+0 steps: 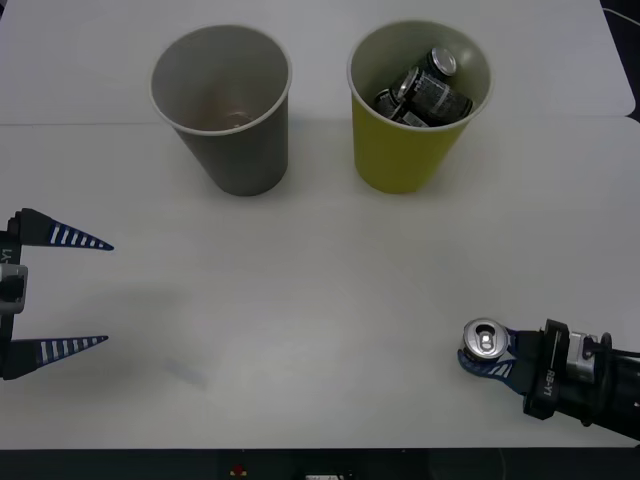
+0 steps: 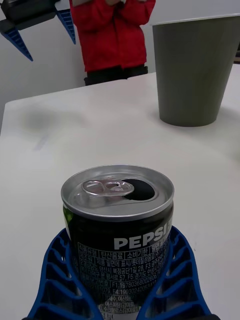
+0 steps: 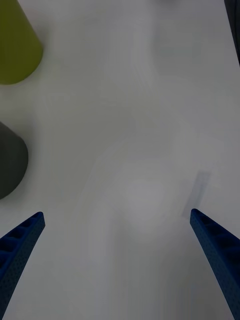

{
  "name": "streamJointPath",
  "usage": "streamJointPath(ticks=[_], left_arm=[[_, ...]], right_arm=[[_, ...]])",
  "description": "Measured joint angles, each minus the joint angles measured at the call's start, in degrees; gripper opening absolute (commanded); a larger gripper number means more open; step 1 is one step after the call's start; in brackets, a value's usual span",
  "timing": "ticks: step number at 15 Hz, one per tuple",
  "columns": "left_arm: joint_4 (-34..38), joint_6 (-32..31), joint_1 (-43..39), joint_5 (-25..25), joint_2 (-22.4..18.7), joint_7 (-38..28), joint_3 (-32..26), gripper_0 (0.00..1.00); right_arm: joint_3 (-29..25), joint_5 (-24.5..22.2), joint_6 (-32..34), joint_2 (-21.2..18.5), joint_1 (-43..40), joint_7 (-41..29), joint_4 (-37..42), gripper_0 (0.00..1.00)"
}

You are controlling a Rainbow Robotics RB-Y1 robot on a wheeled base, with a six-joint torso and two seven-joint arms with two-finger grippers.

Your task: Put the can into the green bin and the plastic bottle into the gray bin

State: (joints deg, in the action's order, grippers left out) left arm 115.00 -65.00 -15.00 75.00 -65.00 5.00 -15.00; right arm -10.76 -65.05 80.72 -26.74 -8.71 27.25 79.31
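A small dark can (image 1: 485, 341) with a silver pull-tab top is held upright above the white table at the front right. My right gripper (image 1: 487, 350) is shut on the can (image 2: 118, 200), with a blue finger hugging each side of it. The yellow-green bin (image 1: 405, 150) stands at the back right and holds several cans (image 1: 425, 90). To its left stands the gray bin (image 1: 245, 150), also seen across the table (image 2: 192, 70). My left gripper (image 1: 107, 293) waits open at the left edge, holding nothing. The plastic bottle is out of view.
Bare white table (image 1: 300, 300) stretches between the grippers and the two bins. The table's front edge (image 1: 300, 447) runs just in front of both arms. The left wrist view catches the green bin (image 3: 15, 45) and the gray bin (image 3: 10, 160) at one side.
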Motion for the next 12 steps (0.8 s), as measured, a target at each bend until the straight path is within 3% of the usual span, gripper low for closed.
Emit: streamJointPath(ticks=[3, 6, 12], left_arm=[[0.0, 0.0, 0.0, 0.0, 0.0, 0.0, 0.0, 1.00], [0.0, 0.0, 0.0, 0.0, 0.0, 0.0, 0.0, 1.00], [0.0, 0.0, 0.0, 0.0, 0.0, 0.0, 0.0, 1.00]], right_arm=[[-8.0, -6.8, 0.8, 1.3, -5.5, -11.4, 14.3, 0.00], [-11.7, -8.5, 1.3, 1.4, -8.6, -21.5, 23.4, 0.00], [-20.9, -17.2, 5.5, 1.4, -9.1, -40.8, 41.0, 0.00]])
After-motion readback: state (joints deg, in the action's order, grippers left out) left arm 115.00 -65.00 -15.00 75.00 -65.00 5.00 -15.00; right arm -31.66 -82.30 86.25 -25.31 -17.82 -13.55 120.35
